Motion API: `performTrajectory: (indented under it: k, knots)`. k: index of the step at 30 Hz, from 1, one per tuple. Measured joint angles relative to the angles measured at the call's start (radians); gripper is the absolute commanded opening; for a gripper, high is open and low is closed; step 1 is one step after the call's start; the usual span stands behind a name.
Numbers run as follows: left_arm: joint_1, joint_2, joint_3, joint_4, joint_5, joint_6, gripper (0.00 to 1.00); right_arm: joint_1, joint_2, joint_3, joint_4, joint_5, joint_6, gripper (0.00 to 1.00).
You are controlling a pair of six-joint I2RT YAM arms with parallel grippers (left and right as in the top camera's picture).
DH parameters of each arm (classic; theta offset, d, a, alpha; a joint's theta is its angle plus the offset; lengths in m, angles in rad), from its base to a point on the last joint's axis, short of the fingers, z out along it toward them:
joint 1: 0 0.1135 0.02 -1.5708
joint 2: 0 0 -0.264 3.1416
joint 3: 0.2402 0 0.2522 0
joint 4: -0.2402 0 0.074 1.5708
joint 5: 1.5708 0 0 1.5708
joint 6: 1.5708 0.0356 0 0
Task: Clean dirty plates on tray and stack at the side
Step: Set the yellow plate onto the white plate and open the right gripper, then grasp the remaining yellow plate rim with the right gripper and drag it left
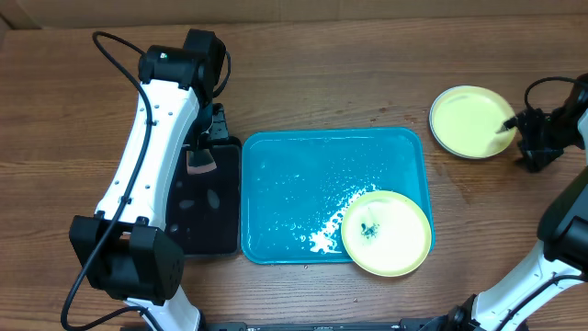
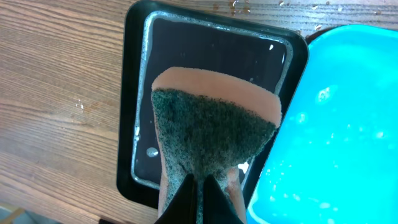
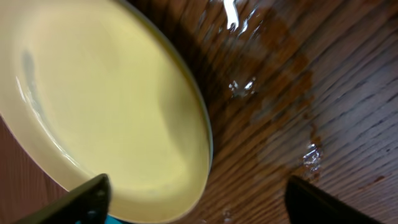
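The turquoise tray (image 1: 294, 175) lies mid-table, wet with foam; it also shows in the left wrist view (image 2: 348, 124). A yellow-green plate (image 1: 386, 233) with a dark smudge sits on the tray's front right corner. A clean yellow plate (image 1: 469, 121) lies on the table at the right, and it shows in the right wrist view (image 3: 93, 93) with a sliver of blue beneath it. My right gripper (image 1: 516, 124) (image 3: 199, 205) is open, its fingers either side of this plate's rim. My left gripper (image 1: 204, 152) (image 2: 200, 180) is shut on a green-and-pink sponge (image 2: 214, 124) over the black tray.
A black tray (image 1: 207, 230) holding water lies left of the turquoise tray, also seen in the left wrist view (image 2: 134, 93). Water patches (image 3: 273, 124) wet the wooden table beside the right plate.
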Motion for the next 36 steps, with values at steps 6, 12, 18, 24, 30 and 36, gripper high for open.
performTrajectory:
  k: [6, 12, 18, 24, 30, 36]
  knots:
    - [0.000, 0.000, 0.000, 0.003, 0.000, 0.000, 0.04, 0.036, -0.001, 0.035, -0.074, -0.013, -0.068, 1.00]
    - [0.000, 0.000, 0.000, 0.008, 0.000, 0.000, 0.04, 0.129, -0.085, 0.146, -0.186, 0.000, -0.116, 1.00]
    - [0.000, 0.000, -0.001, 0.008, 0.000, 0.000, 0.04, 0.225, -0.298, 0.215, -0.219, 0.003, -0.131, 1.00]
    - [0.000, 0.000, -0.001, 0.008, 0.000, 0.001, 0.04, 0.229, -0.348, 0.225, -0.324, -0.045, -0.177, 0.76]
    - [0.000, 0.000, -0.001, 0.016, 0.000, 0.003, 0.05, 0.261, -0.332, 0.223, -0.525, 0.013, -0.165, 0.74]
    - [0.000, 0.000, -0.002, 0.023, 0.000, 0.003, 0.04, 0.441, -0.352, 0.151, -0.564, 0.123, -0.056, 0.75]
